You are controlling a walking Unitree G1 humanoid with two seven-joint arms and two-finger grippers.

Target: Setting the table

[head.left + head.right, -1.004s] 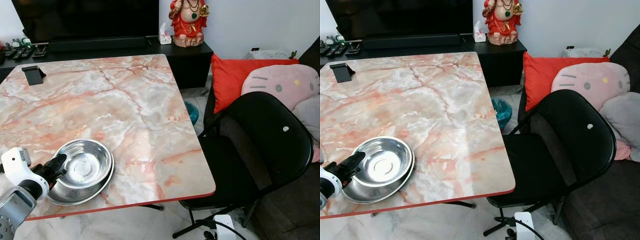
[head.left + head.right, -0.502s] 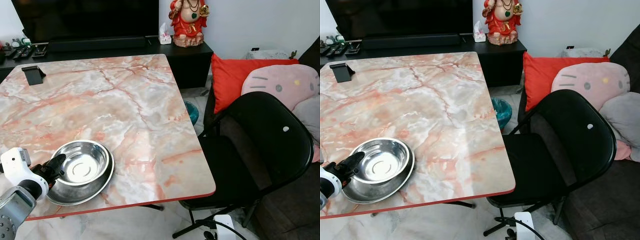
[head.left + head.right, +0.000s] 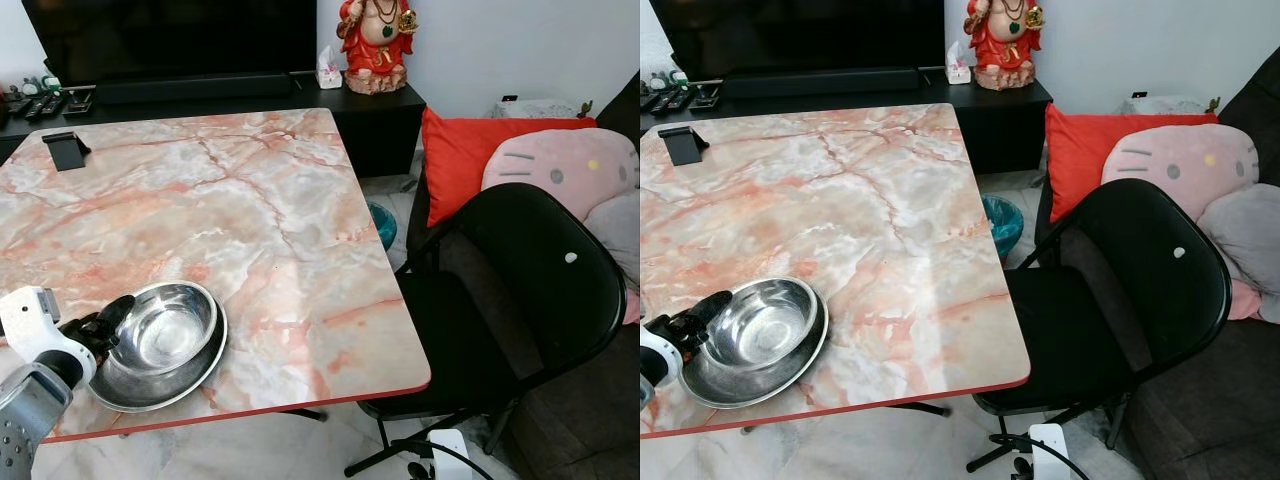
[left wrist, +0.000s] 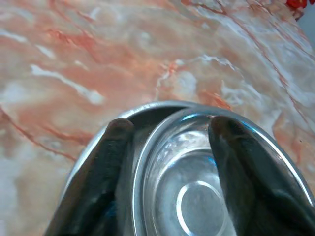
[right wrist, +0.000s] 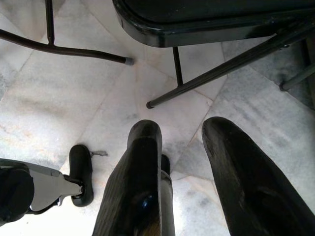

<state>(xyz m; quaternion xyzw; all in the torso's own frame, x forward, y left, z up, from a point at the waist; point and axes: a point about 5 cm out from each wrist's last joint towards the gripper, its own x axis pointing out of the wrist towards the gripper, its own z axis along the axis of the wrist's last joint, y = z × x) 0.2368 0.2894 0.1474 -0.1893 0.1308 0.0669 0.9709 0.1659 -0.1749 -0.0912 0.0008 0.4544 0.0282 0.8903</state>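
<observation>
Left gripper [image 3: 112, 318] at near-left corner of marble table [image 3: 250, 200], fingers spread and straddling the left rim of the steel bowl [image 3: 165, 330]: wrist view has one finger [image 4: 106, 167] outside the rim, the other [image 4: 236, 162] inside. Bowl sits tilted inside a shallow steel plate [image 3: 190, 375], just right of the gripper, near the table's near edge. Right gripper [image 5: 182, 172] hangs over floor by the black folding chair [image 3: 520, 290], fingers apart, holding nothing. Black phone stand [image 3: 66, 148] at far-left of table.
</observation>
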